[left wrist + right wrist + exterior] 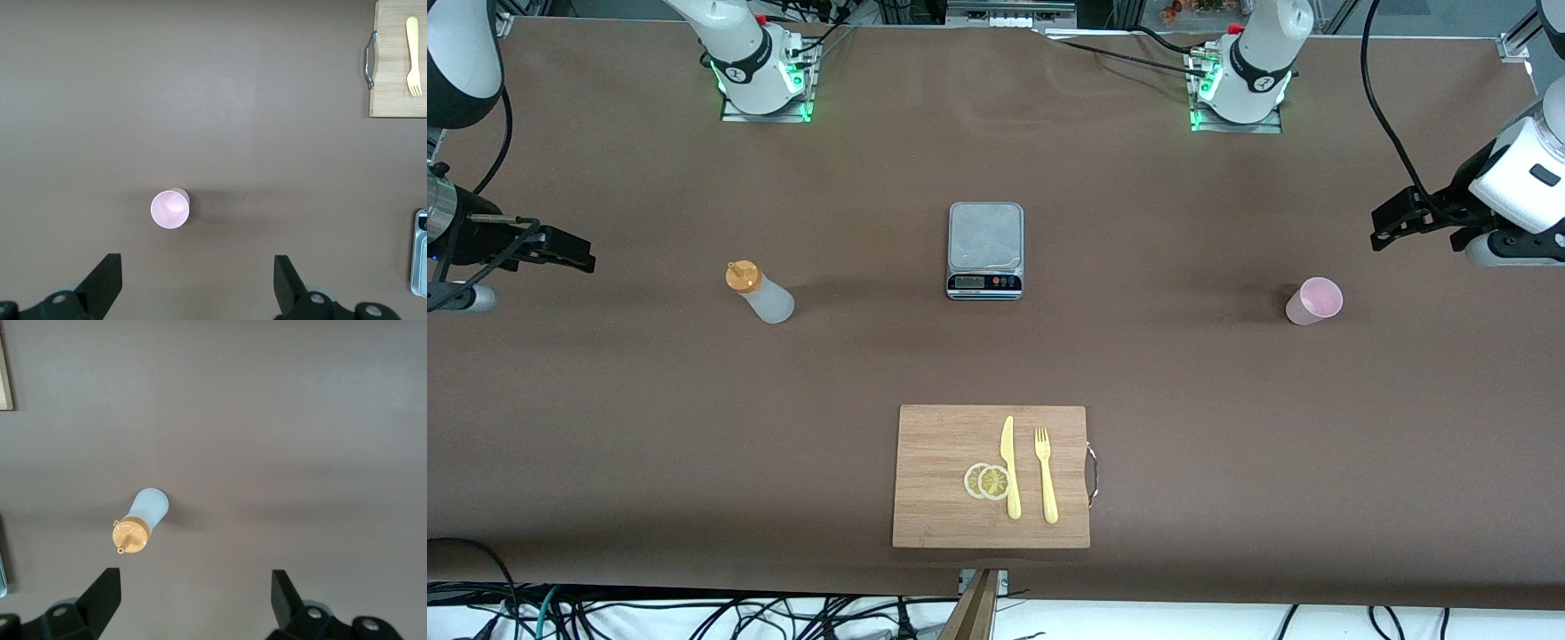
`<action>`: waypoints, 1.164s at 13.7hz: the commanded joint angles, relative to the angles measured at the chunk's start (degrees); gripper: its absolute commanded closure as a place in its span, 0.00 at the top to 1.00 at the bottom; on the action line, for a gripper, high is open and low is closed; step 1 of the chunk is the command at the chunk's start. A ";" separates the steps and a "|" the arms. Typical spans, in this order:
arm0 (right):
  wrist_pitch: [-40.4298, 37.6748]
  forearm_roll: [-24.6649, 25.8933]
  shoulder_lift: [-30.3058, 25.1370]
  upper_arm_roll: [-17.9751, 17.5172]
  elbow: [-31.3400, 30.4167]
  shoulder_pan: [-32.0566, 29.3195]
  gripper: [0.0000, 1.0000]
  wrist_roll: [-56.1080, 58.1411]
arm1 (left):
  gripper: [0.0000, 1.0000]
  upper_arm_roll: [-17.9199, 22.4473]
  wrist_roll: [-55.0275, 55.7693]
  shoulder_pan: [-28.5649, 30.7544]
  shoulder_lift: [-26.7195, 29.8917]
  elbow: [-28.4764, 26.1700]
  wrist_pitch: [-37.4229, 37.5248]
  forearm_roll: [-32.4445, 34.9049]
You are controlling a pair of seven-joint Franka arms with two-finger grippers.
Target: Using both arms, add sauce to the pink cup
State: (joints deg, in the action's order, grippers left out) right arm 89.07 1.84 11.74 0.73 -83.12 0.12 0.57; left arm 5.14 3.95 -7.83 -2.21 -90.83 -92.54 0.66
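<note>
The translucent whitish plastic squeeze bottle with an orange nozzle cap (760, 292) stands upright on the brown-covered desk (649, 427) toward the right arm's end, level with the small digital kitchen scale with a steel plate (985, 250) at the desk's middle. In the right wrist view the bottle (143, 520) is seen from above, its body mostly in view beyond the cap, but how much sauce it holds cannot be made out.

The small pale pink translucent plastic cup (1314, 300) stands upright toward the left arm's end, well apart from the bottle, with the scale between them. From above, its inside (170, 209) shows only a pale pink bottom.

The right gripper (560, 252) hangs in the air over the desk's edge at the right arm's end, well apart from the bottle, its fingers (103, 595) spread wide and gripping nothing. That arm is cut off by the picture's border. The left gripper (1400, 218) hangs over the desk near the cup without touching it, its fingers (105, 280) likewise spread and bare; its arm is cut off too.

Nearer the front camera than the scale lies a rectangular bamboo cutting board with a metal handle (934, 471), bearing two lemon slices (987, 481), a yellow plastic knife (1010, 467) and a yellow plastic fork (1046, 476). The scale's display is too small to read.
</note>
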 commanded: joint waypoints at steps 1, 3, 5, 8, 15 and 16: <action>-0.57 -0.87 0.57 -0.03 1.47 -0.29 1.00 0.57 | 1.00 -0.05 -0.43 0.89 -0.69 1.01 1.05 -0.66; -0.57 -0.87 0.57 -0.03 1.47 -0.29 1.00 0.57 | 1.00 -0.13 -0.35 1.06 -0.69 0.92 1.22 -0.75; -0.57 -0.87 0.57 0.06 1.47 -0.29 1.00 0.57 | 1.00 -0.04 -0.35 1.06 -0.69 0.92 1.22 -0.75; -0.57 -0.87 0.57 0.06 1.47 -0.29 1.00 0.57 | 1.00 -0.13 -0.35 1.06 -0.69 0.92 2.19 -0.75; -0.57 -0.87 0.57 -0.03 1.47 -0.29 1.00 0.57 | 1.00 0.04 -0.43 1.24 -1.48 0.30 3.51 -0.66; -0.57 -0.87 0.57 0.06 1.47 -0.29 1.00 0.57 | 1.00 -0.39 -0.43 2.02 -1.74 0.21 3.51 -0.66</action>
State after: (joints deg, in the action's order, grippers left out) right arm 89.07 1.84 11.74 0.75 -83.12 0.12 0.57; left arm 5.26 3.95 -7.16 -3.17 -91.18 -89.87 0.66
